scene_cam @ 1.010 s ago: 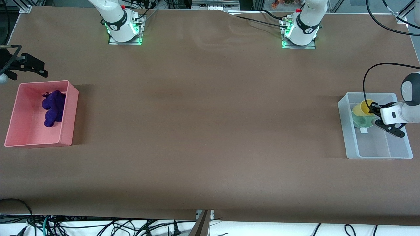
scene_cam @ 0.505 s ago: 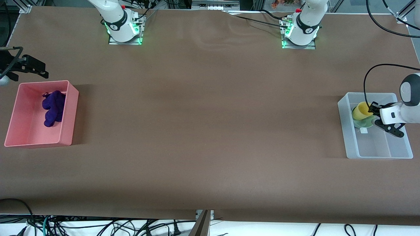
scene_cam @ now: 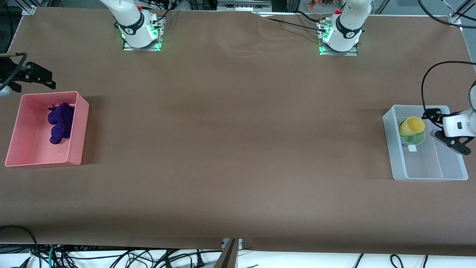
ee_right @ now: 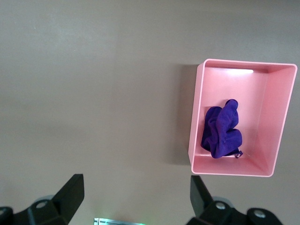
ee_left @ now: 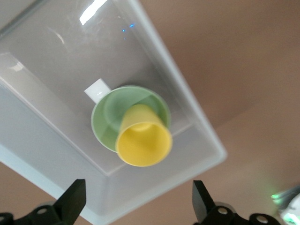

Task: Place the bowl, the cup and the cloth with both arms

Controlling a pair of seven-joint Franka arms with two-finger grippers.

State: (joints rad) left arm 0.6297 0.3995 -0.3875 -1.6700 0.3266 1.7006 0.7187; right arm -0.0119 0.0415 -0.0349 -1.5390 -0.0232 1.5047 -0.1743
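Note:
The yellow cup (scene_cam: 411, 125) lies tilted in the pale green bowl (scene_cam: 415, 140), and both sit in a clear plastic bin (scene_cam: 391, 145) at the left arm's end of the table. My left gripper (scene_cam: 431, 113) is open and empty, hovering by the bin's edge beside the cup, apart from it. The left wrist view shows the cup (ee_left: 143, 140) in the bowl (ee_left: 108, 117) with my left gripper (ee_left: 138, 206) open. The purple cloth (scene_cam: 59, 123) lies crumpled in a pink bin (scene_cam: 80, 128). My right gripper (scene_cam: 28, 74) waits open and empty over the table beside that bin.
The right wrist view shows the cloth (ee_right: 221, 131) in the pink bin (ee_right: 262, 108) and my right gripper (ee_right: 136, 197) open over bare brown table. A white label (scene_cam: 412, 148) lies on the clear bin's floor. Both arm bases (scene_cam: 141, 33) stand along the table's edge.
My left gripper has let go of the yellow cup and drawn back from it toward the left arm's end. The cup now rests tilted in the bowl. The right arm has barely moved.

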